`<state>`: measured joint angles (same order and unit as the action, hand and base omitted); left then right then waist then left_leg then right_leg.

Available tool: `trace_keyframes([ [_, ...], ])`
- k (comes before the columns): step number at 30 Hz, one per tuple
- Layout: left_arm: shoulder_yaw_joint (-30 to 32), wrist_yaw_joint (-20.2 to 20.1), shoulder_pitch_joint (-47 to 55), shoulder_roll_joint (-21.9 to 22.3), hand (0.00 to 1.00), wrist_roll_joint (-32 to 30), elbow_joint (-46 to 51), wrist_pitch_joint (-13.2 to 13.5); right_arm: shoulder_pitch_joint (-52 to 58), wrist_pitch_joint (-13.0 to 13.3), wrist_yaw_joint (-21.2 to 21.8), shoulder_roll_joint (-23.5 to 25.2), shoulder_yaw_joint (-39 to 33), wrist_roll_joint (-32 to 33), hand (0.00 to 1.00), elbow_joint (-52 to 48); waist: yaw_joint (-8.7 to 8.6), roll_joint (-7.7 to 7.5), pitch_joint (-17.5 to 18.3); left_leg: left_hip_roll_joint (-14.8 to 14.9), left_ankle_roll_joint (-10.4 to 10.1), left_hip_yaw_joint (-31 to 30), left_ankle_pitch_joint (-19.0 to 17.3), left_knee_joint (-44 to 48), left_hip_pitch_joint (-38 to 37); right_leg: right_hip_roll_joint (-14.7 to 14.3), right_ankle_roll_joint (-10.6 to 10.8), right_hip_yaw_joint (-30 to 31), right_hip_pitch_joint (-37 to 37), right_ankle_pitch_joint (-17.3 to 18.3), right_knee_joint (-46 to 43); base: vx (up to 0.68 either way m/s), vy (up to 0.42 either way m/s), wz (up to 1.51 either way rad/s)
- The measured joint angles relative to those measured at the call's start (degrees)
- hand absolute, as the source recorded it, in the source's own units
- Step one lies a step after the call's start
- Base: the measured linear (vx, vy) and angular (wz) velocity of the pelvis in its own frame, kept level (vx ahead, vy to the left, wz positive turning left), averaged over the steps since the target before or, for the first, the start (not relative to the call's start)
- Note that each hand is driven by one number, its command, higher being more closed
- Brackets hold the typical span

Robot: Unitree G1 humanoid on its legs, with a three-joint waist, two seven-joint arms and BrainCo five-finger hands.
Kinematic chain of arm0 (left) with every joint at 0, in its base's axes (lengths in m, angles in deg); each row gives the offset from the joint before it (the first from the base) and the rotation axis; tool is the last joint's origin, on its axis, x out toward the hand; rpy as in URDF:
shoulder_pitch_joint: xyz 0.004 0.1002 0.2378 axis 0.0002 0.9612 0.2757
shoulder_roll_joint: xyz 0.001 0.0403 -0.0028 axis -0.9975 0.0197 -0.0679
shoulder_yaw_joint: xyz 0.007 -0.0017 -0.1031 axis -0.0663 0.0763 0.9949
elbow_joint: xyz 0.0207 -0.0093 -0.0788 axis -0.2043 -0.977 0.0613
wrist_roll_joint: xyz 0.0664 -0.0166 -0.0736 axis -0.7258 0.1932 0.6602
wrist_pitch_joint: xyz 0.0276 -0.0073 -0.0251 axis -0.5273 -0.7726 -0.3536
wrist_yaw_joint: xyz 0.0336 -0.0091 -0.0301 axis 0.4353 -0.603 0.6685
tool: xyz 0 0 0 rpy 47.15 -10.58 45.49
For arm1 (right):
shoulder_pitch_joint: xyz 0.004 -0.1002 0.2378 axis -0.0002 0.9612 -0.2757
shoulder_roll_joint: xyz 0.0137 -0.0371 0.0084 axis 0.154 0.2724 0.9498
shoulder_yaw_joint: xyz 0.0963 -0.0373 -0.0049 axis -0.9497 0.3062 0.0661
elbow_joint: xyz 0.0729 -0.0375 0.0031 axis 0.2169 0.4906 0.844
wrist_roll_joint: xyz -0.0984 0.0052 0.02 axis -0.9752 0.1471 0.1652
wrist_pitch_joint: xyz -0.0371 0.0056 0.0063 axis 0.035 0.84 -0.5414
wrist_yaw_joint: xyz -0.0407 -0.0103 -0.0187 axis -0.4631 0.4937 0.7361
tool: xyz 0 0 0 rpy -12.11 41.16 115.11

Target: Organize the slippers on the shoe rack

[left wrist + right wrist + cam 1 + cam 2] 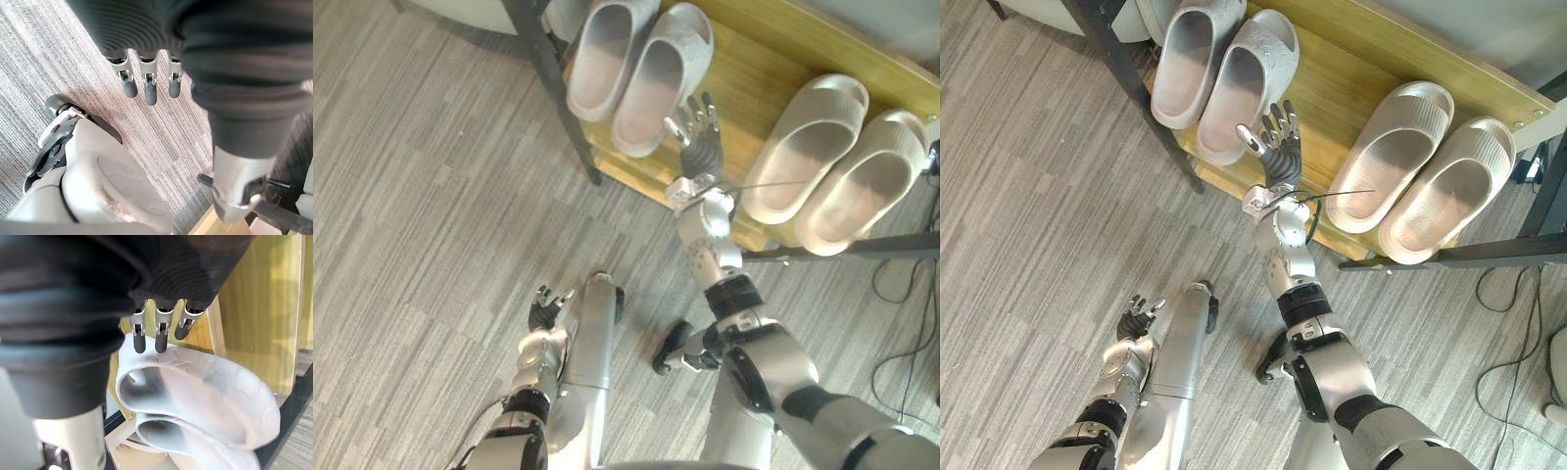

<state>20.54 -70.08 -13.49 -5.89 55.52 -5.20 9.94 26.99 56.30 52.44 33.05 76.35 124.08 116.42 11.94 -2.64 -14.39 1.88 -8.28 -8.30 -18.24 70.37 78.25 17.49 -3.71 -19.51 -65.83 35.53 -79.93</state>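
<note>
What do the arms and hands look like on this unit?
Both arms are rounded silver-grey shells with black bands at the joints. The right hand and the left hand match: silver fingers with dark tips, and a dark ribbed cover over the back of the hand and the wrist.

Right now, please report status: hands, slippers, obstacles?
Right hand open, over shelf beside grey pair. Left hand open, low over floor. Beige pair also on shelf. Nothing in the way.
</note>
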Motion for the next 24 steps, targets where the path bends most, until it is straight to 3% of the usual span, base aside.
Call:
trace_keyframes([
  [15, 0.0, -0.9, 0.0, 0.6, 0.0, 1.2, -0.6, 0.0, -3.7, -0.2, -2.0, -6.2, -1.6, 1.1, 0.0, 4.4, 0.25, 0.95, -0.2, -0.2, -0.3, -0.4, 0.6, 0.3, 0.2, 0.4, -0.6, -0.4, 0.0, 0.3, -0.8, 0.0, -0.007, 0.02],
  [24, 1.3, -0.8, 0.4, -0.2, 0.0, 2.1, -1.2, 0.0, 9.6, -0.1, -2.0, -7.4, 4.1, -9.5, 0.0, -12.4, -1.75, 1.07, -0.2, 2.4, 0.6, 1.8, -0.2, 0.9, -4.0, -0.9, -0.5, 1.2, 3.1, 0.2, -0.5, -0.01, -0.011, -0.12],
])
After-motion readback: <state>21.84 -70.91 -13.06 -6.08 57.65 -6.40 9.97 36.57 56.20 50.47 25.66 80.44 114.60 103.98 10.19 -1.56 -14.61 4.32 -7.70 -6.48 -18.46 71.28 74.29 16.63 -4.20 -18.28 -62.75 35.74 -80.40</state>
